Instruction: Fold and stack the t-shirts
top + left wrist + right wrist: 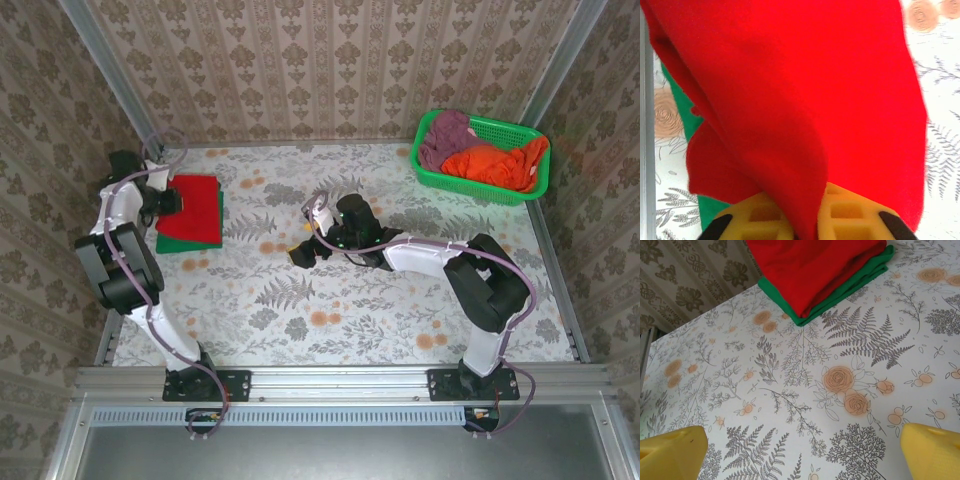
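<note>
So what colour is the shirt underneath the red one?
Emerald green; the green t-shirt shows beneath the red t-shirt, best in the right wrist view.

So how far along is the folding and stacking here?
Done: the red t-shirt lies folded on the green t-shirt at the left of the table. In hand: the left gripper is shut on the red t-shirt's cloth; the right gripper hangs open over the table. Left: releasing it, and perhaps the clothes in the basket.
</note>
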Robot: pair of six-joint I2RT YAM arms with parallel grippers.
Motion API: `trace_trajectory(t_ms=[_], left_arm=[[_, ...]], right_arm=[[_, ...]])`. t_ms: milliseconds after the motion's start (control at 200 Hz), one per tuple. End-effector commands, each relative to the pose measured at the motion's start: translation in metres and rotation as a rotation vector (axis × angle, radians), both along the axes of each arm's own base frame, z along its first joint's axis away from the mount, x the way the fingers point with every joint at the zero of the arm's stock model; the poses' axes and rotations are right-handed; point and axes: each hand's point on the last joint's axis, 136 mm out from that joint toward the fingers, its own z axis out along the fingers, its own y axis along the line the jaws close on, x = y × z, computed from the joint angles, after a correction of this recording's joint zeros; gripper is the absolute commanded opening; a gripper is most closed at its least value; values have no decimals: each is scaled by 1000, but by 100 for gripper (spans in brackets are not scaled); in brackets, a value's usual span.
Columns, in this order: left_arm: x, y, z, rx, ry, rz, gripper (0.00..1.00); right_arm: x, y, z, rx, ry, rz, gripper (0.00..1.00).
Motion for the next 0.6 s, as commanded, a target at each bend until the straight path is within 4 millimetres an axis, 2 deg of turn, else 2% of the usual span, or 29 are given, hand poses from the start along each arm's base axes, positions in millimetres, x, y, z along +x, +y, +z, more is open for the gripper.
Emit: trace_trajectory(t_ms=[0,50,165,240,360,430,505,595], left_arm=[[-8,16,-26,63,86,64,19],[-8,19,-29,69,102,84,29],[-7,21,-21,104,92,131,79],[-5,19,-5,137,38,162,99],[4,11,29,217,-87,232,100],[9,1,39,249,-130,241,100],[18,-12,34,202,-134,229,100],[24,-13,16,161,-80,250,100]], right_arm=[[-2,7,0,9,21,24,100],[-2,7,0,8,20,23,100],[-1,6,2,5,12,17,100],[-1,6,2,5,11,17,100],[-1,7,2,7,16,20,100],[-1,7,0,7,21,21,100],[0,8,-1,13,25,20,100],[-1,9,0,18,27,21,100]])
